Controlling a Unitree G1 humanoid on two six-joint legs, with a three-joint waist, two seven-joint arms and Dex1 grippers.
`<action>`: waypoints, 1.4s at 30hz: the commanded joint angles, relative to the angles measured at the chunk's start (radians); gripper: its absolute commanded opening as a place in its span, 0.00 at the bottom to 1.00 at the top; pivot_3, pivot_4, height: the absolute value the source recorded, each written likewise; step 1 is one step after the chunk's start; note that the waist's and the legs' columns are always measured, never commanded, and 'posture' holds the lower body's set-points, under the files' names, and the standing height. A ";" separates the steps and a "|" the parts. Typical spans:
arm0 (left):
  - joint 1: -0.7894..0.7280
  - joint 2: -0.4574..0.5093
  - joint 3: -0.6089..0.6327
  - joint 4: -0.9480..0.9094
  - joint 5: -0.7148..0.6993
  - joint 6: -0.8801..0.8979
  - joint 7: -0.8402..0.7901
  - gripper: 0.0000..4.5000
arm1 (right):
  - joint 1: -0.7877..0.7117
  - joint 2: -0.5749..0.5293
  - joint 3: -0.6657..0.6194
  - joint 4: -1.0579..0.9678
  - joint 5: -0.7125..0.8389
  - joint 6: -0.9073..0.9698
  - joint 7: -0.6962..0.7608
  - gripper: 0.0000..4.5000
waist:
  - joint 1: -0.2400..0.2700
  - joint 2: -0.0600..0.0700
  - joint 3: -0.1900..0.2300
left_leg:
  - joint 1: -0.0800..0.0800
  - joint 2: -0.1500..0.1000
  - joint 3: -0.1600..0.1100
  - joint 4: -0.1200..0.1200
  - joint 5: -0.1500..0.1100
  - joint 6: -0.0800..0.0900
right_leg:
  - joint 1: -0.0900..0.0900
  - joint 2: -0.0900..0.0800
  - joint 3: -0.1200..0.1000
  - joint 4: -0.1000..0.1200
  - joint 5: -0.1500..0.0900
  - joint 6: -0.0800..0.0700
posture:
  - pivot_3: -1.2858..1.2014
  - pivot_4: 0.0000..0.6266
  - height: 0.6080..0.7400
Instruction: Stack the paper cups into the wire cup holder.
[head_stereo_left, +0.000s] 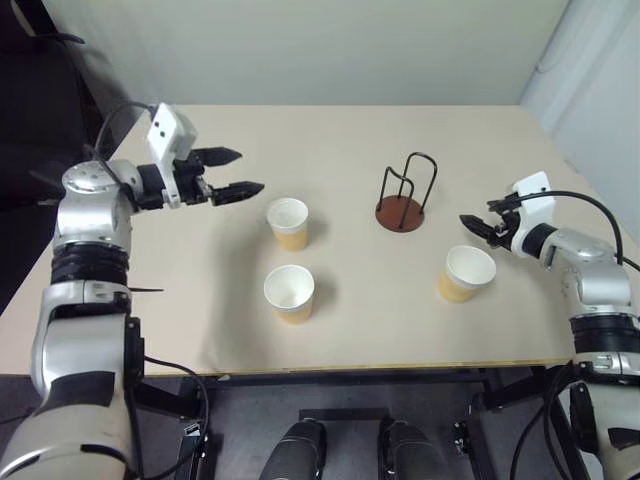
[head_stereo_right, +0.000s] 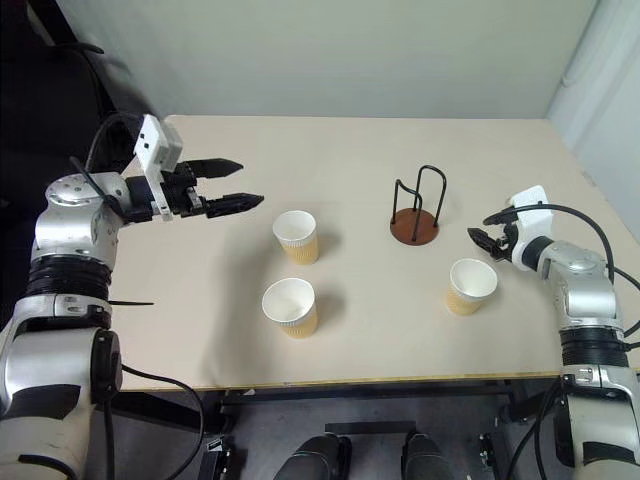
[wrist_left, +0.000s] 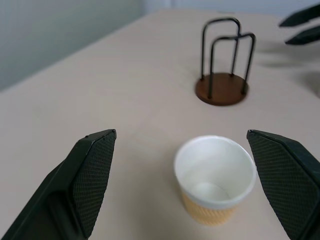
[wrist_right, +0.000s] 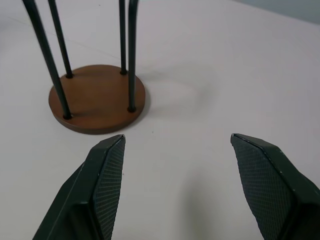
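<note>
Three paper cups stand upright on the table: one (head_stereo_left: 288, 222) just ahead of my left gripper (head_stereo_left: 250, 170), one (head_stereo_left: 289, 292) nearer the front edge, and one (head_stereo_left: 468, 272) on the right. My left gripper is open above the table, and in its wrist view the first cup (wrist_left: 215, 182) sits between and just beyond the fingers. The wire cup holder (head_stereo_left: 405, 195) stands empty at centre right. My right gripper (head_stereo_left: 478, 222) is open and empty, hovering just behind the right cup and pointing toward the holder's brown base (wrist_right: 97, 97).
The beige table (head_stereo_left: 340, 140) ends at a front edge (head_stereo_left: 380, 368) close to the cups. A pale wall runs behind the table. A dark chair (head_stereo_left: 30, 60) stands at the far left.
</note>
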 joint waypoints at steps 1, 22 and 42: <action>-0.077 0.005 -0.001 0.038 0.010 -0.038 -0.037 0.99 | 0.003 -0.025 -0.049 -0.080 0.024 0.025 -0.011 0.76 | 0.001 0.000 0.000 | 0.000 0.000 0.000 0.000 0.000 0.000 | 0.000 0.000 0.000 0.000 0.000 0.000 | 0.52 0.24 1.00; -0.231 -0.110 -0.060 0.155 0.057 -0.096 -0.200 0.99 | -0.024 -0.161 -0.042 -0.262 0.205 0.302 0.210 0.76 | -0.001 0.000 0.000 | -0.001 0.000 0.000 0.000 0.000 0.003 | 0.000 0.000 0.001 -0.002 -0.005 0.003 | 0.52 0.24 1.00; -0.186 -0.054 -0.031 0.065 0.031 -0.091 -0.211 0.99 | -0.298 0.103 0.217 0.062 -0.019 0.077 0.160 0.76 | -0.009 0.000 0.000 | -0.002 0.000 0.000 0.000 0.000 0.005 | -0.003 0.000 0.000 0.000 -0.004 0.001 | 0.52 0.24 1.00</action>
